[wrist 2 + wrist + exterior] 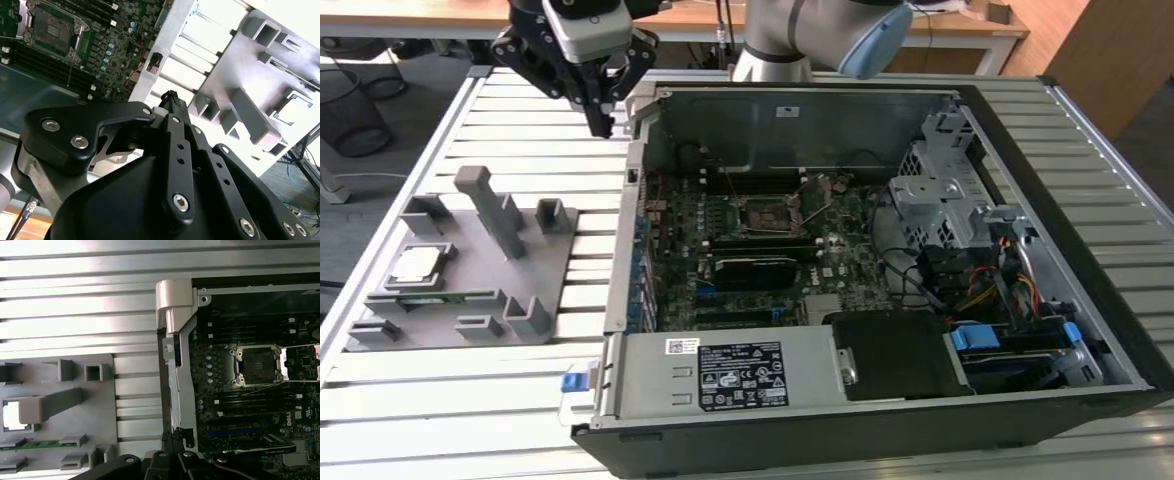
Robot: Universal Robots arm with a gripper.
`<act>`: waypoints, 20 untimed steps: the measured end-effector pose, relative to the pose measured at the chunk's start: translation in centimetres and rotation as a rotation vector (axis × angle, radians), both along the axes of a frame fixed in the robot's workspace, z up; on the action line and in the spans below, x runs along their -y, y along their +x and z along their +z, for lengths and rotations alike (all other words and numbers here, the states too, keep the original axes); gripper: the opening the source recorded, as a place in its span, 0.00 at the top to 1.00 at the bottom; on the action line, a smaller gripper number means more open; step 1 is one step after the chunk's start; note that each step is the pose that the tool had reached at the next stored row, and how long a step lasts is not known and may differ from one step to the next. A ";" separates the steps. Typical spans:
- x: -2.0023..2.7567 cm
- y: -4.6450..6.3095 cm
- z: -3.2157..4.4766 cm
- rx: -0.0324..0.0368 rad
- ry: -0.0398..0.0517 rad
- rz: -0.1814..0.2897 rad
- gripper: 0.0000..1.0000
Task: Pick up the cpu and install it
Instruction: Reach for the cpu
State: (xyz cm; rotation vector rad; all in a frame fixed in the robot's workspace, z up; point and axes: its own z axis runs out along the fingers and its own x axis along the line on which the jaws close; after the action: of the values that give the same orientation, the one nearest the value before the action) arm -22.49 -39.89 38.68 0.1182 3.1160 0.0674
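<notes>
Exterior view shows the black two-fingered gripper (602,126) hanging over the pale slatted metal table (520,400), just outside the far corner of the open black computer case (1067,250) on the exterior view's left. Its fingers are pressed together at the tips with nothing between them; the second wrist view shows the same closed tips (172,100).

A bare strip of slats runs between the case's raised grey side wall and the grey plastic fixture (540,290), which lies well apart from the gripper, nearer the table's edge on the exterior view's left. Several upright blocks rise from the fixture. The tallest grey post (491,205) stands just beside the small flat square cpu (416,264).

The cpu rests flat in a square recess of the fixture, its shiny silver top ringed by a thin pale edge. In the first wrist view the post partly hides it (10,415). A long thin green memory stick (447,298) lies in a slot just beside it.

Inside the case, the square black-framed socket (761,215) sits on the green motherboard (680,260), with its frame open.
</notes>
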 end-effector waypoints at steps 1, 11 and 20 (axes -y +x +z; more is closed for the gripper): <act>0.00 0.0 0.00 0.0000 0.0001 0.000 0.89; 0.00 -0.7 -0.08 -0.0009 0.0000 0.000 0.89; 0.00 -1.3 -0.13 -0.0016 0.0000 0.000 0.89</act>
State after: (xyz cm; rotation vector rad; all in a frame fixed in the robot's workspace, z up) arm -23.76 -39.89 38.56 0.1183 3.1176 0.0674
